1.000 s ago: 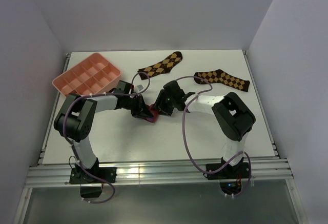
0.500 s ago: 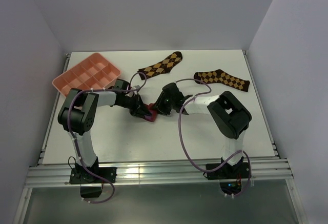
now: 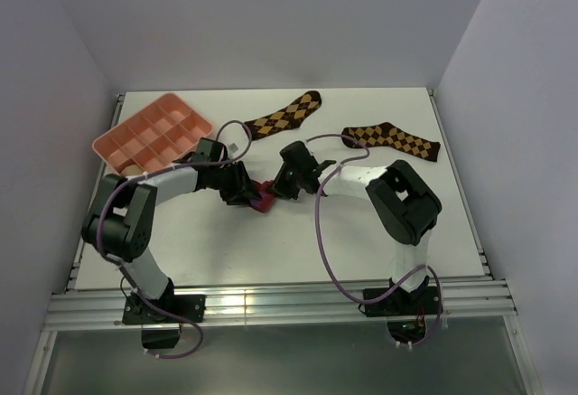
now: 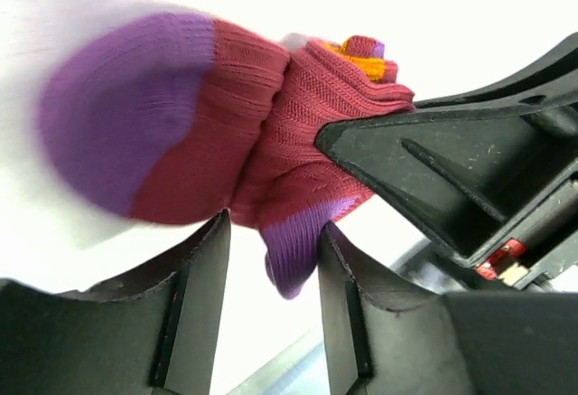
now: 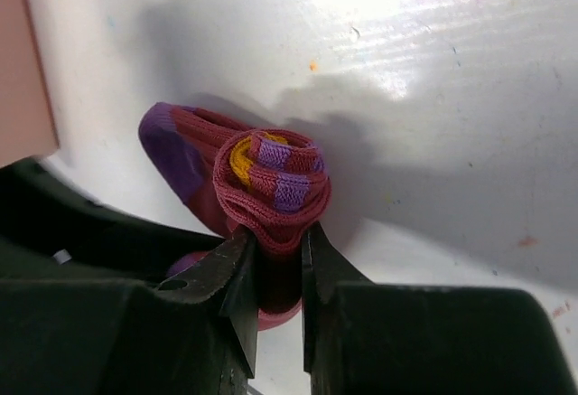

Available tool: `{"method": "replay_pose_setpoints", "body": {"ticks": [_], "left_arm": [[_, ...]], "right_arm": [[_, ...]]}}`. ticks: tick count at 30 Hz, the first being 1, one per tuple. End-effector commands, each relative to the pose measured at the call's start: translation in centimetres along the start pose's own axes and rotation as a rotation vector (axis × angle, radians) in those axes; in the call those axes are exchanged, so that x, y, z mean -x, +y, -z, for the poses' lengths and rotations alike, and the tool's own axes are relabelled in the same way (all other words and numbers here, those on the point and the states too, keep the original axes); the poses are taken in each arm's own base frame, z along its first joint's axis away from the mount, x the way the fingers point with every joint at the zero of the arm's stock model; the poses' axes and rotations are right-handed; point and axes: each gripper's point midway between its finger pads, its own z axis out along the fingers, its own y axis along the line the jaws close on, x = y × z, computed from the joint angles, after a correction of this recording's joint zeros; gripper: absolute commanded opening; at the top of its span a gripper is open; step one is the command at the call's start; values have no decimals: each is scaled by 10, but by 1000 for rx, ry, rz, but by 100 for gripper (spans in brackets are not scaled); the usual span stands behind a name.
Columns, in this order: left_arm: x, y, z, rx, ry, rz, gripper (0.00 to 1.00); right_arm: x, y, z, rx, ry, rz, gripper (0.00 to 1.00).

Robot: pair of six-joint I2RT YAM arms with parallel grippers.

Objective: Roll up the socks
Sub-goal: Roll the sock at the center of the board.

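A crimson sock (image 3: 262, 200) with a purple toe and heel and an orange cuff lies mid-table, rolled into a tight bundle. In the right wrist view the roll's spiral end (image 5: 271, 178) faces the camera, and my right gripper (image 5: 278, 241) is shut on its lower part. In the left wrist view the purple toe (image 4: 126, 106) points left and a purple fold hangs between the fingers of my left gripper (image 4: 271, 228). Those fingers stand apart, with a gap between them. From above, the left gripper (image 3: 247, 193) and the right gripper (image 3: 276, 191) meet at the bundle from either side.
A pink compartment tray (image 3: 153, 131) sits at the far left. Two dark brown argyle socks lie flat at the back, one in the middle (image 3: 284, 115) and one to the right (image 3: 391, 140). White walls enclose the table on three sides.
My left gripper's jaws have come apart from a shut grip on the sock. My right gripper's jaws have closed onto the roll. My left gripper shifted slightly to the left.
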Motion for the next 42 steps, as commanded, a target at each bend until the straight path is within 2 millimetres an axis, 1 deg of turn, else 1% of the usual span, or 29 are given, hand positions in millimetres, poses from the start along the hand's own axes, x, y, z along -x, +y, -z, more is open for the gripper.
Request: {"method": "replay_pose_setpoints", "body": {"ticks": [1,2,3,4,5,6,7,9,10,11,12,13,15,16,17,18,19,20,22,24,25,27,28,30,31,34,35,37,42], "left_arm": [[35,16,20,206,-278,-160,47],[38,6,31,209,-340,-203,47],[45,7,38,257,-406,-227,48],[43,-8,45,257,-455,-289,48],[41,-13,48,261,-483,-324,49],[49,-11,56,327,-561,-349,49],[39,-24,54,330,-574,-424,49],[35,-40,62,333,-650,-502,50],[26,-49,61,357,-681,-565,50],[21,-53,64,363,-705,-596,50],[16,-63,63,350,-732,-627,50],[4,-73,61,356,-755,-680,51],[-10,-81,55,348,-762,-736,51],[-23,-85,48,362,-768,-781,51],[-27,-91,44,356,-777,-797,51],[-33,-91,40,369,-777,-820,50],[-43,-91,30,384,-759,-858,50],[-44,-93,28,402,-772,-871,50],[-50,-90,17,436,-756,-902,50],[-51,-88,11,464,-756,-922,50],[-51,-83,6,487,-748,-927,50],[-48,-78,3,522,-754,-927,50],[-48,-71,-3,550,-746,-934,50],[-44,-66,-3,597,-759,-930,51],[-43,-63,-7,618,-755,-936,51],[-40,-57,-12,660,-763,-941,52],[-39,-56,-12,671,-771,-937,52],[-37,-46,-11,720,-765,-942,52],[-33,-34,-13,756,-759,-912,54]], "right_arm": [[-11,-38,9,-201,51,39,0],[-11,-39,10,-213,57,38,0],[-11,-40,11,-225,64,37,0],[-13,-40,15,-247,75,34,0],[-15,-41,14,-258,87,32,0],[-16,-41,15,-264,102,28,0],[-17,-40,18,-282,117,27,0],[-20,-43,17,-310,143,25,0],[-21,-43,17,-316,148,24,0],[-21,-46,17,-328,151,25,0],[-21,-47,17,-338,151,25,0],[-21,-47,18,-344,154,28,0],[-22,-49,17,-350,168,22,0],[-24,-49,16,-350,181,15,0],[-23,-50,16,-350,185,9,0],[-23,-49,15,-347,189,5,0],[-23,-50,15,-347,192,5,0],[-23,-50,15,-349,194,4,0],[-23,-51,15,-353,196,4,0],[-24,-52,15,-353,201,4,0],[-24,-52,15,-353,204,3,0],[-24,-52,15,-353,207,3,0],[-24,-52,15,-352,209,4,0],[-25,-51,15,-349,214,4,0],[-25,-51,15,-348,217,5,0],[-28,-51,15,-342,230,2,0],[-28,-50,14,-338,231,3,0],[-29,-50,14,-335,239,5,0],[-33,-49,12,-322,262,4,0]]}}
